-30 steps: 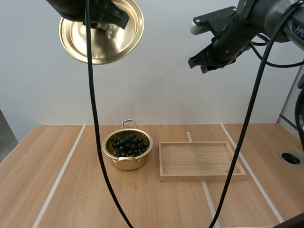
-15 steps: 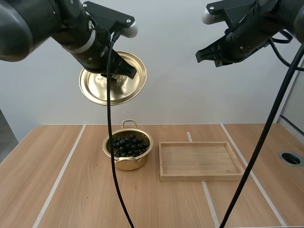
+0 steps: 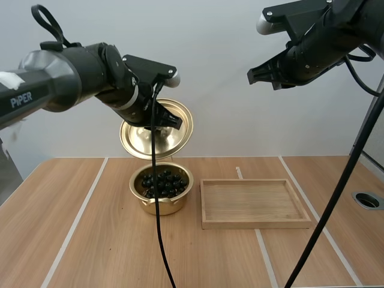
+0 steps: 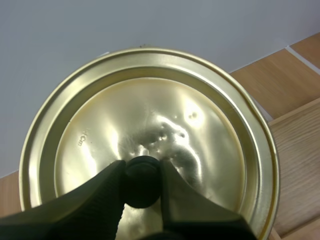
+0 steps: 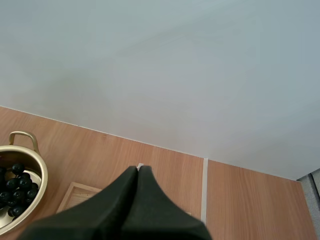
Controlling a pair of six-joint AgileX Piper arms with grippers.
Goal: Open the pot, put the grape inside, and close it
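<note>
Left jaws clamped on the black knob (image 4: 142,176) of the gold lid (image 3: 172,141), held tilted in the air just above the far side of the open pot (image 3: 174,206). Grapes (image 3: 168,182) are inside the pot, which stands on the desk (image 3: 90,240) left of the wooden tray (image 3: 255,203). Right jaws together, high at right.

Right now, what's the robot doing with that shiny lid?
The jaws of the left arm pinch the lid by its knob, holding it tilted just above the pot. The pot sits on the table with the grapes inside, beside a wooden tray. The right arm hangs high above the table, jaws shut on nothing. The pot isn't closed yet.
</note>
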